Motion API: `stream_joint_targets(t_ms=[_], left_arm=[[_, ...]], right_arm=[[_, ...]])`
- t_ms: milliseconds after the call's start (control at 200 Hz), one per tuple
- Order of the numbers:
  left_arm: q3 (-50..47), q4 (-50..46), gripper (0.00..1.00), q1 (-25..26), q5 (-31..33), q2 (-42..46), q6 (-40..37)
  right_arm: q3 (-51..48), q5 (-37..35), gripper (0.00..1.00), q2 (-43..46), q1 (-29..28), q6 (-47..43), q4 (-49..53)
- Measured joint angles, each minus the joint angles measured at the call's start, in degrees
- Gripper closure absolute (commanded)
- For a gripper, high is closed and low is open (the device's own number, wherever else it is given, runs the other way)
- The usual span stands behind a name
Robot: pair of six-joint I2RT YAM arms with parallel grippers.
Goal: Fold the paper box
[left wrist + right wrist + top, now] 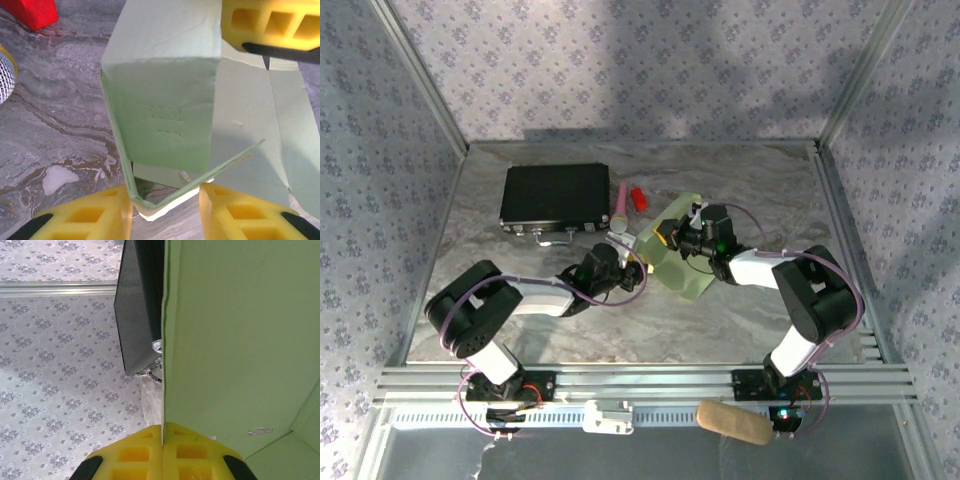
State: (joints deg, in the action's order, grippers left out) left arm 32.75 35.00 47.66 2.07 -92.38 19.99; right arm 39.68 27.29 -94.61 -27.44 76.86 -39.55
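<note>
The paper box point(678, 255) is pale green card, partly raised into an open sleeve with flaps spread on the marbled table. In the left wrist view a near corner of the paper box point(165, 110) sits between my left gripper's point(165, 212) yellow fingers point(100, 217), which press its two walls from outside. My left gripper point(632, 262) reaches in from the left. My right gripper point(162, 435) is shut on the edge of an upright green panel point(240, 340). It holds the box's far side point(672, 238), and its yellow fingers point(272, 22) show at the top right of the left wrist view.
A larger black box point(555, 197) lies at the back left, close behind the green panel point(137, 305). A pink-handled microphone point(621, 208) and a red block point(639, 197) lie between it and the card. A white part point(608, 417) and a tan roll point(733, 422) rest by the near rail.
</note>
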Motion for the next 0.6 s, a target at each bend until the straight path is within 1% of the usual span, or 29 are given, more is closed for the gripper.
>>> stream_joint_targets(t_ms=[200, 480, 605], left_arm=[[0.02, 2.45, 0.63, 0.92, 3.02, -1.22, 1.31], [0.70, 4.94, 0.63, 3.15, 9.03, -3.28, 4.55], [0.85, 5.73, 0.65, 3.76, 10.88, -3.69, 6.32]], right_arm=[[-0.46, 0.02, 1.00, -0.63, 0.00, 0.00, -2.43], [-0.81, 0.15, 1.00, -2.19, 0.00, 0.02, -5.33], [-0.87, 0.15, 1.00, -2.58, -0.02, 0.04, -6.14]])
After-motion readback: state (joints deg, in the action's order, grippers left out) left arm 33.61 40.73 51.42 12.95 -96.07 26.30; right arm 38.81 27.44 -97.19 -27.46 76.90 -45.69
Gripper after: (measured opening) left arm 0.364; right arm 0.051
